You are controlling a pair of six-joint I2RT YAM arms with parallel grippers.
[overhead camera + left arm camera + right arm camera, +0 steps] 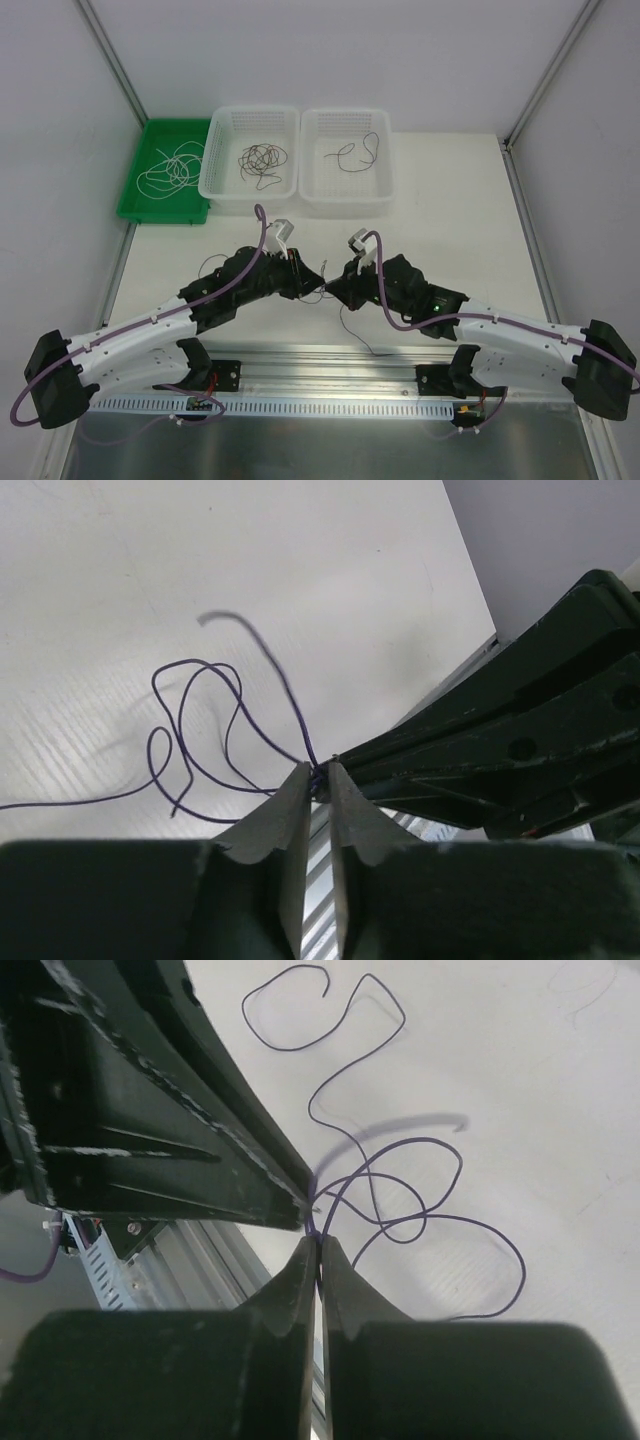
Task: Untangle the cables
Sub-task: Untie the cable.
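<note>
The left gripper [318,778] and the right gripper [319,1247] meet tip to tip over the white table [440,200], the right one clenched on thin dark cables [275,672] trailing loose loops.

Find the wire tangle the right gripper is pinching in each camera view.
Top external: wire tangle at centre, between the arms.
Left wrist: looping left from the left gripper tips.
Right wrist: looping up and right from the right gripper tips.
Shared landmark: the pinch point where both grippers meet.

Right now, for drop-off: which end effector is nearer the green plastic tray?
Left. The left end effector lies right of the green tray; the right end effector meets it from farther right.
</note>
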